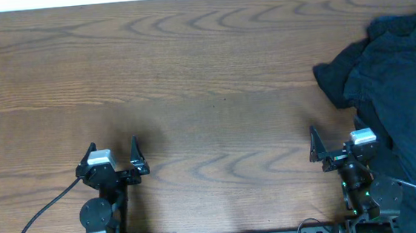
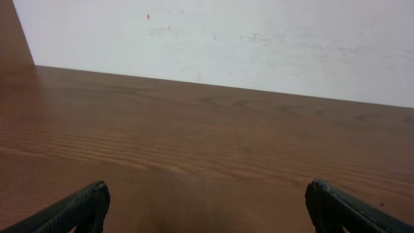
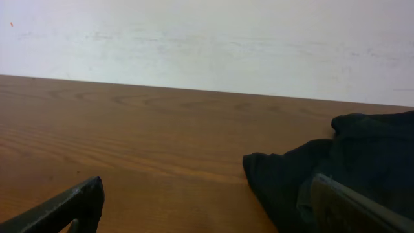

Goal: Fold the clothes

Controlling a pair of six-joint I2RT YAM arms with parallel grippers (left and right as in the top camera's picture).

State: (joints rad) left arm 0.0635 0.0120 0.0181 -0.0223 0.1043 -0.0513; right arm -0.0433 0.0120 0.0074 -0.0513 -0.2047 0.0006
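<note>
Wooden table (image 1: 204,72) — white wall (image 2: 259,39)

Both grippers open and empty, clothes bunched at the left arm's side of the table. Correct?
One error: the clothes are bunched at the right arm's side of the table, as the overhead view shows. The left gripper and right gripper are indeed open and empty.
</note>
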